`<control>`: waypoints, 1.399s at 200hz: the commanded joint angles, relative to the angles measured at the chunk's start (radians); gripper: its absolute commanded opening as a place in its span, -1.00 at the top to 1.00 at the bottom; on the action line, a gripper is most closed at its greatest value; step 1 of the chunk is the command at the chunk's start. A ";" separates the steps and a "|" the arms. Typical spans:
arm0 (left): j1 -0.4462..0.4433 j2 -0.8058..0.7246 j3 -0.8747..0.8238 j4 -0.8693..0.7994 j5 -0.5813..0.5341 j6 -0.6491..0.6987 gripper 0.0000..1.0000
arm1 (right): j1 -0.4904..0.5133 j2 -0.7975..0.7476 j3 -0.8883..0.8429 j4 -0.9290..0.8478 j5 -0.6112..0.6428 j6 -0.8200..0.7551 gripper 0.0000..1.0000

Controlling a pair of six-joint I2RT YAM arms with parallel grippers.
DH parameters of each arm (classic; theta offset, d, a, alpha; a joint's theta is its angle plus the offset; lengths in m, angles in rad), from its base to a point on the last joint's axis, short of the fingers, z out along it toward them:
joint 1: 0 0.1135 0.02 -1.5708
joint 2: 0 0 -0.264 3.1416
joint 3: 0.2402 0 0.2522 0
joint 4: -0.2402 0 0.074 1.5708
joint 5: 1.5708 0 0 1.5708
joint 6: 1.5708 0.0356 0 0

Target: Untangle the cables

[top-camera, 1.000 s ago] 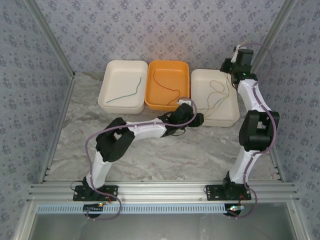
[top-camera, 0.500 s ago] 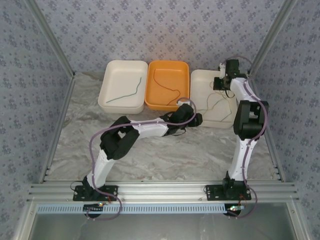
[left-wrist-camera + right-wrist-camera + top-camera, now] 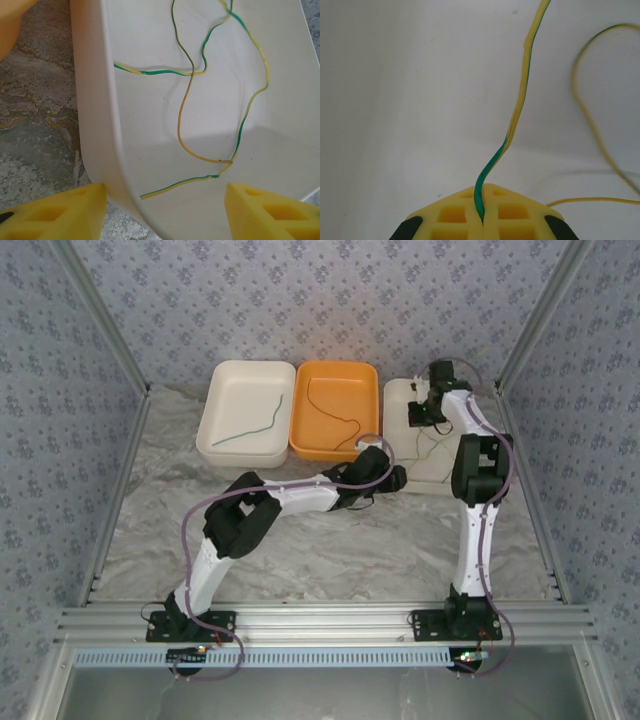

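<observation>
A green-and-yellow striped cable [image 3: 175, 185] and a plain yellow cable [image 3: 181, 115] lie looped across each other in the right white tray [image 3: 440, 485]. My left gripper [image 3: 165, 210] is open at that tray's near-left corner [image 3: 398, 478], one finger outside the wall [image 3: 100, 125] and one inside; the striped cable's loose end lies between them, untouched. My right gripper [image 3: 481, 212] is shut on the striped cable [image 3: 517, 110], hovering over the tray's back part [image 3: 422, 415]. The yellow cable [image 3: 585, 110] curves past on its right.
A dark red cable [image 3: 330, 410] lies in the orange tray [image 3: 300, 445] at the middle. A dark green cable [image 3: 255, 425] lies in the left white tray [image 3: 205, 440]. Patterned walls and metal rails close in the marble table [image 3: 320, 540].
My right arm has swung left from the back right corner to over the right tray, still holding the striped cable. My left gripper has stayed put, its fingers slightly narrower.
</observation>
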 commanded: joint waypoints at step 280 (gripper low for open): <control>-0.010 -0.003 0.019 -0.011 0.008 0.004 -0.31 | 0.033 0.020 0.060 -0.166 -0.181 0.045 0.88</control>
